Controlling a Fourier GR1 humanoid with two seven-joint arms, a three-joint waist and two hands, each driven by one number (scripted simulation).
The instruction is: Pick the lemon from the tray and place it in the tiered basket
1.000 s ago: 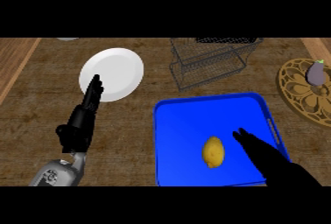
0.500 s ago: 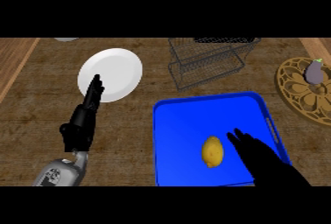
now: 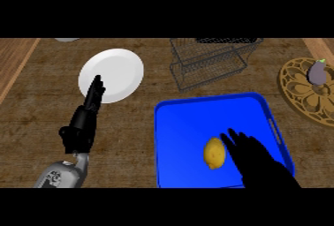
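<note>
- The right hand (image 3: 251, 152), fingers straight and apart, hovers just beside the lemon (image 3: 214, 152), at its 3 o'clock.
- The lemon lies in the blue tray (image 3: 179, 128); best to curl round its middle before lifting toward the tiered basket (image 3: 207, 62) at 12 o'clock.
- The left hand (image 3: 85, 117), fingers straight, rests at 9 o'clock.
- Count: one lemon, one tray, one basket, one white plate (image 3: 117, 73).

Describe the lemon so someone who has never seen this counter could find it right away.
Look for the blue tray at the counter's near right. The lemon lies in its near half, just left of the robot's open right hand. It is the only yellow, oval thing in view; the eggplant on the far right is purple and sits on a wooden plate.
</note>
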